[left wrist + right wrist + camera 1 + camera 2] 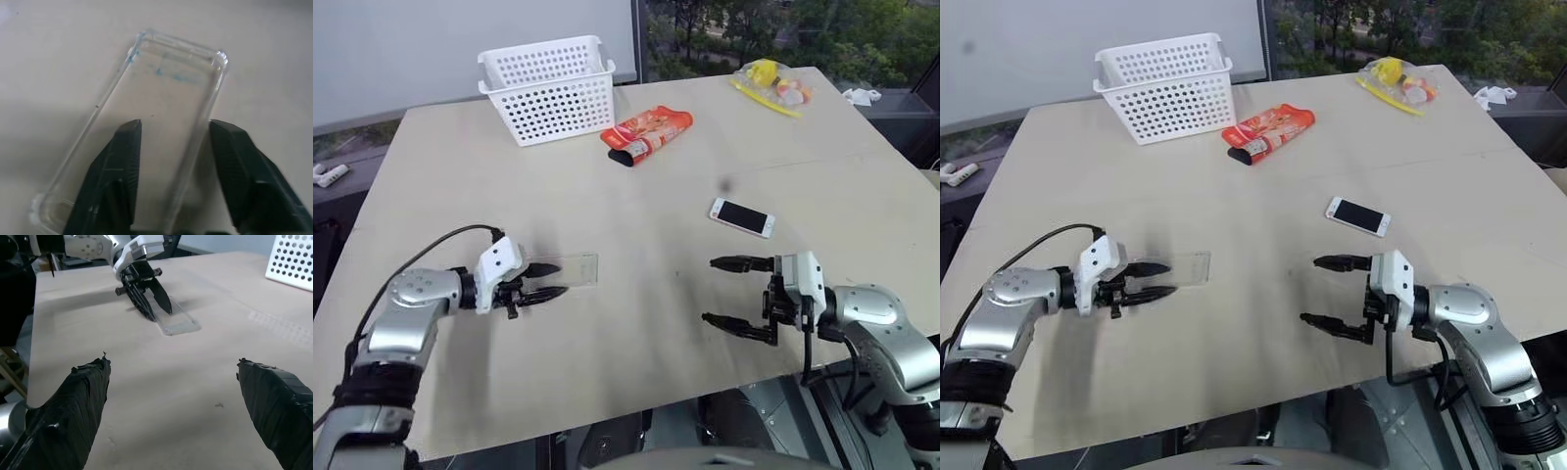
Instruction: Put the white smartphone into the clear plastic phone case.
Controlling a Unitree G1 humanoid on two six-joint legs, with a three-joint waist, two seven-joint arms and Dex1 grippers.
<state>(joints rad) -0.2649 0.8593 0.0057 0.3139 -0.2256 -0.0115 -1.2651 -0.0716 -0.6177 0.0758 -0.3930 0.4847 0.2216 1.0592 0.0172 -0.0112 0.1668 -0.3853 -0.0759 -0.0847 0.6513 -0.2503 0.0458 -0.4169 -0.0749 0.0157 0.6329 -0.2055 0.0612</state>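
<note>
The tabletop (636, 323) is pale beige. The case (161, 98) is clear, with faint blue marks at one end. The phone (741, 216) has a black screen and white ends. At 11 o'clock the basket (551, 88) is white, patterned with rows of round holes. Beside it the packet (648, 133) is red-orange with white print and a black end. At 1 o'clock a clear bag (770, 84) holds yellow and orange things. Both sets of fingers (543, 269) (736, 325) are black.

Silver arms, white wrist housings, black tapered fingers (543, 269), black cables.
</note>
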